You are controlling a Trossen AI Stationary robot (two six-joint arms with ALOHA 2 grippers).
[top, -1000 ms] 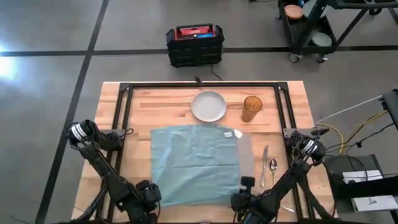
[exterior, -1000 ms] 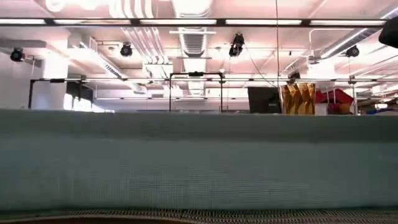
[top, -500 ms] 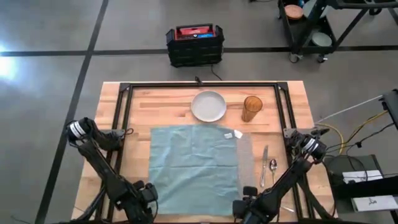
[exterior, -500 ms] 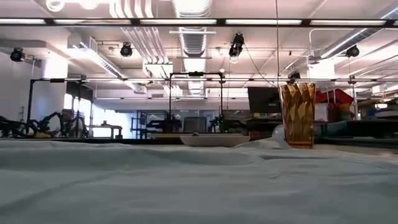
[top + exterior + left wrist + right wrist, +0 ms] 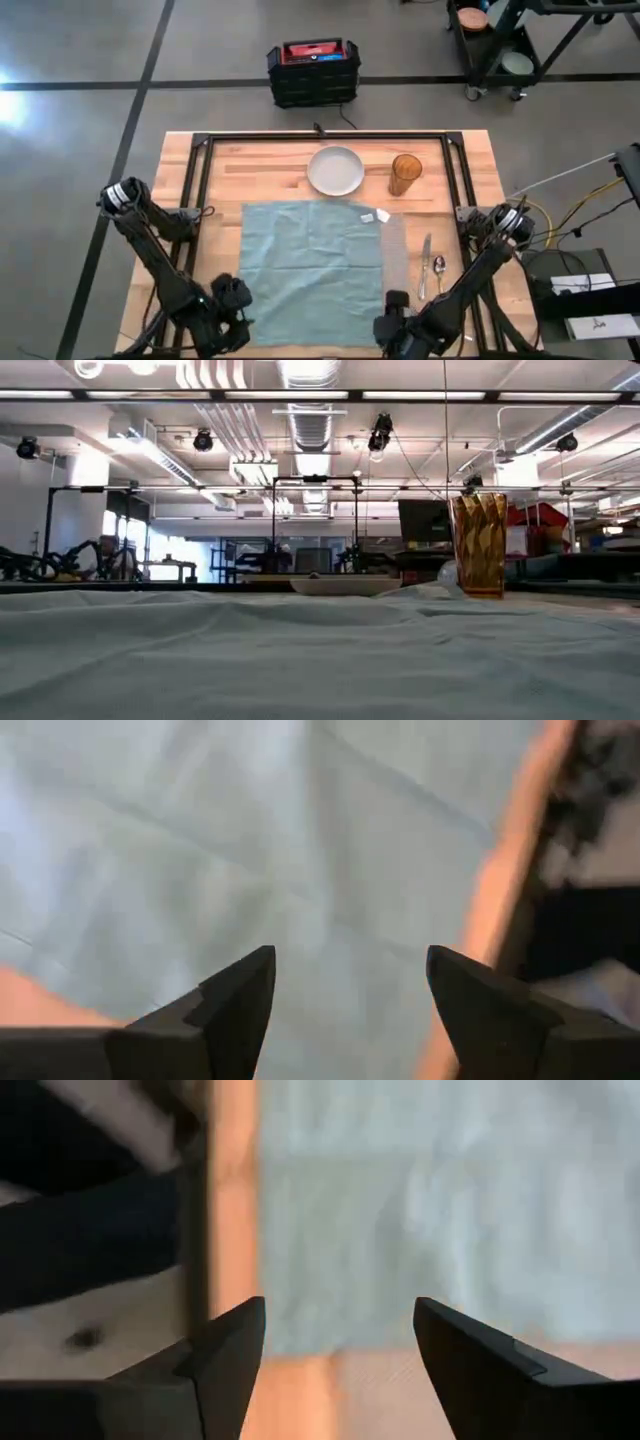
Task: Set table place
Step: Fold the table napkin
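A teal-green cloth (image 5: pixel 315 270) lies spread flat on the middle of the table (image 5: pixel 250 165). It covers most of the grey place, and only a strip along the place's right edge (image 5: pixel 397 250) shows. My left gripper (image 5: pixel 345 960) hovers open over the cloth's near left corner. My right gripper (image 5: pixel 340 1310) hovers open over its near right corner. Neither has anything between its fingers. In the low view the cloth (image 5: pixel 300 660) fills the foreground, lying in low wrinkles.
A pale round plate (image 5: pixel 335 171) and an amber glass (image 5: pixel 405 174) stand beyond the cloth's far edge. Cutlery (image 5: pixel 427 265) and a spoon (image 5: pixel 439 268) lie to the right of the grey strip. Black frame rails (image 5: pixel 195 190) run along both table sides.
The cloth's near edge, which stood raised like a wall before the low camera, has dropped and now lies flat on the table. Both grippers have let go of it and stay at the near corners.
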